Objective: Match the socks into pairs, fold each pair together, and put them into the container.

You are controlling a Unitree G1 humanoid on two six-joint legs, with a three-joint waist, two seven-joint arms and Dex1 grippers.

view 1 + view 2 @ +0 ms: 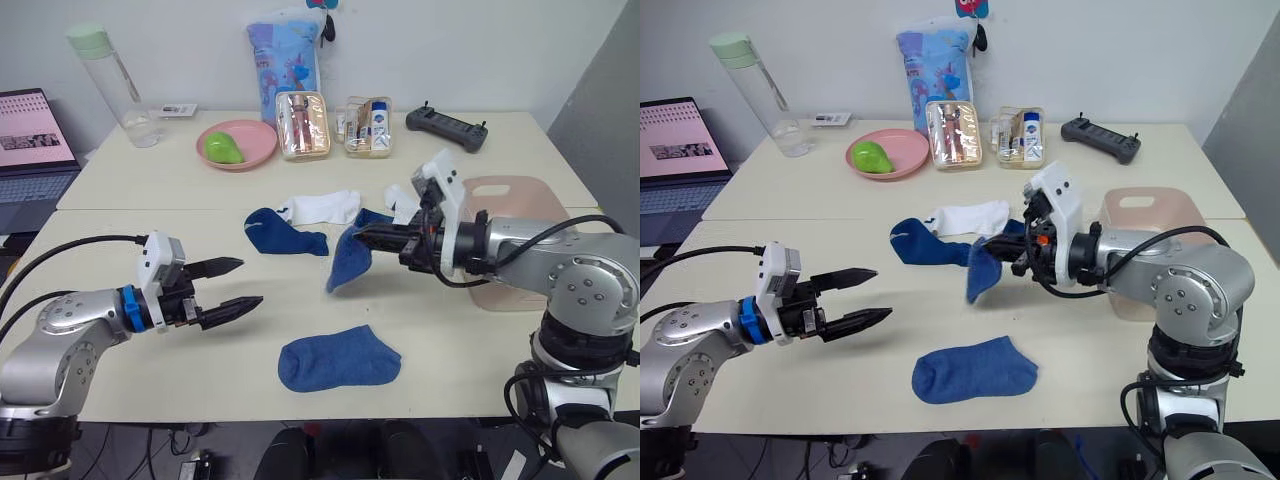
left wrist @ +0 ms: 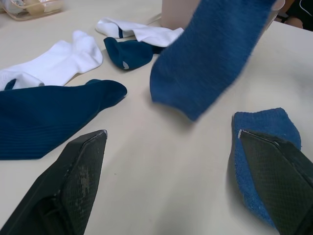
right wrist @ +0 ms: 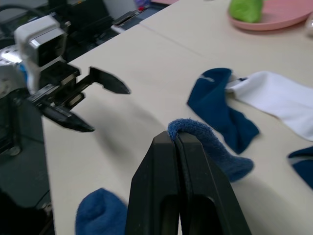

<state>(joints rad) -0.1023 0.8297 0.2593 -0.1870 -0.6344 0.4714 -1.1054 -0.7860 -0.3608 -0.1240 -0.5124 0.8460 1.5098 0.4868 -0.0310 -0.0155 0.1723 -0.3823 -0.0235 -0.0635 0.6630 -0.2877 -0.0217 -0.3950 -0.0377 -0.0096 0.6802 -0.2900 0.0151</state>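
Flat blue sock (image 1: 338, 358) beside spread empty left claw (image 1: 243, 284); right claw (image 1: 358, 235) pinching hanging blue sock (image 1: 349, 261).

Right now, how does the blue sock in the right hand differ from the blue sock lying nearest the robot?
The held blue sock hangs off the table, pinched in the shut right hand; the near blue sock lies flat on the table, untouched. The held one dangles lengthwise between the two hands; the near one is spread sideways, closer to the open left hand. Both look the same mid-blue terry.
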